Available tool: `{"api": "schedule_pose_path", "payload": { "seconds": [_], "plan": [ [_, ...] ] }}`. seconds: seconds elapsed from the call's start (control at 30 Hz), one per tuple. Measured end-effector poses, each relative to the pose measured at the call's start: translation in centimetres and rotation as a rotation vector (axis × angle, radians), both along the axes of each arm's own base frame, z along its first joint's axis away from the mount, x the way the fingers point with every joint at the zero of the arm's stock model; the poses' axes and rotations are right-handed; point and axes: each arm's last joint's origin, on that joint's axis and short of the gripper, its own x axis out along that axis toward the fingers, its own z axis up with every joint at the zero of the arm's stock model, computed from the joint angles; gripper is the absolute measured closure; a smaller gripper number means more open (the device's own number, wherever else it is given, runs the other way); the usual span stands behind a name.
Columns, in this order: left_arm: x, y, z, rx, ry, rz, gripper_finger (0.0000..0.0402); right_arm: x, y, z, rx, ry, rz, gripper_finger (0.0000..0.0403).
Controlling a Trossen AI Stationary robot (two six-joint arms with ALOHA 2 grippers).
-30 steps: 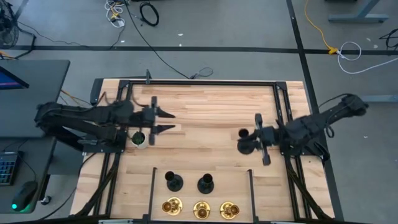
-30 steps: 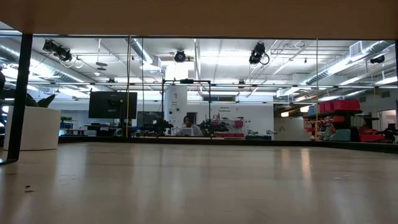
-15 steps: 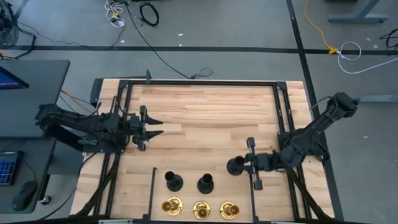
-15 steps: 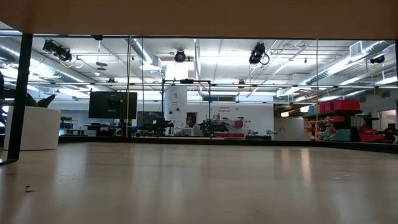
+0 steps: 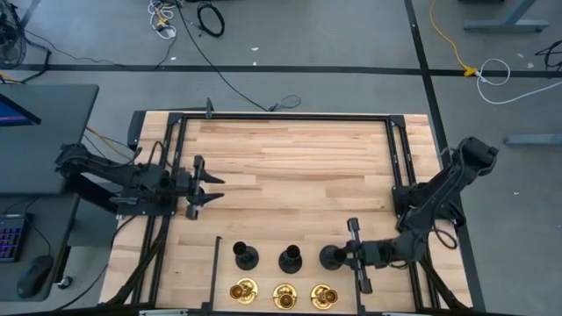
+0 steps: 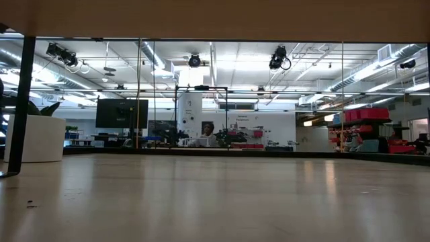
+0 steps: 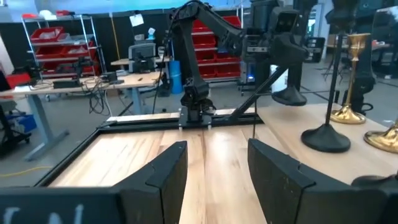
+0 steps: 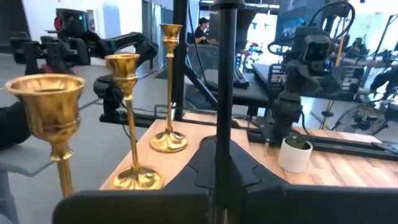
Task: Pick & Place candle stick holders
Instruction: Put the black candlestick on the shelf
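Note:
Two black candle stick holders [image 5: 245,255] [image 5: 290,258] stand in a row near the table's near edge, with three brass-gold holders [image 5: 242,291] [image 5: 284,295] [image 5: 323,296] in a row in front of them. My right gripper [image 5: 338,255] is shut on a third black holder [image 5: 329,256], at the right end of the black row. The gold holders also show in the right wrist view [image 8: 127,124]. My left gripper [image 5: 219,187] is open and empty at the table's left side, its fingers [image 7: 165,174] spread. My right gripper pinches the black holder's thin stem [image 8: 224,93] between its two fingers [image 8: 202,162]. The fingers come in level from the table's right side and lie across the stem. The holder stands upright, and its flared base [image 7: 289,96] seems just clear of the table.
A small white pot with a green plant [image 8: 295,154] stands at the table's left by my left gripper, also in the low view [image 6: 33,138]. Black frame rails [image 5: 281,117] border the table, and short rails [image 5: 216,272] [image 5: 355,281] flank the holders.
My right gripper has carried the black holder, upright, from the table's middle right toward the near edge, to the right end of the black row. My left gripper has drawn back toward the table's left edge.

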Motion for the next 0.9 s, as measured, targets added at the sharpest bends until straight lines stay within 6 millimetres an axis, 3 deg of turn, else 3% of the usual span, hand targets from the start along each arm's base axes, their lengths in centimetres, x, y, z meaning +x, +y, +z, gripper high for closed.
{"api": "schedule_pose_path", "payload": {
  "seconds": [0.27,0.63,0.9],
  "plan": [
    [-0.3,0.0,-0.6,0.014,0.063,-0.008,0.0232,0.8,1.6,-1.5,0.006,-0.042,0.004,0.0399],
    [-0.3,0.1,-1.1,0.008,0.101,0.039,0.0232,0.9,1.7,-2.0,-0.013,-0.024,0.001,0.0399],
    [-0.6,0.5,-5.0,-0.013,0.029,0.121,0.0232,0.8,1.3,-2.8,0.015,-0.009,-0.002,0.0398]
  ]
}}
